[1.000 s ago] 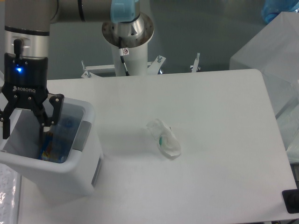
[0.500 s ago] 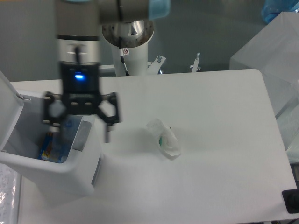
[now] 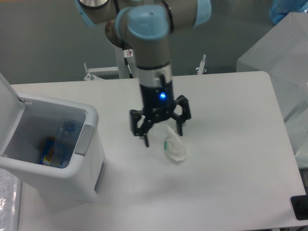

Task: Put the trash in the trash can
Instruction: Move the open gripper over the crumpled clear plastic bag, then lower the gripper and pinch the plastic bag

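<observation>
One crumpled wrapper (image 3: 172, 147) lies mid-worktop (image 3: 231, 159), with the claw (image 3: 163, 136) spread wide, empty, straddling its upper end. The bottle (image 3: 65, 137) sits inside the open trash can (image 3: 89, 166) at the worktop's left edge.

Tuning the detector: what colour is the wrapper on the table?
Translucent white with a small green spot, per the fixed camera: crumpled wrapper under the open gripper.

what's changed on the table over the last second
The gripper swung from above the trash can across the table to the right; it now stands open over the wrapper, holding nothing. The bottle lies in the can, let go. The wrapper, the can and its raised lid kept their places.
</observation>
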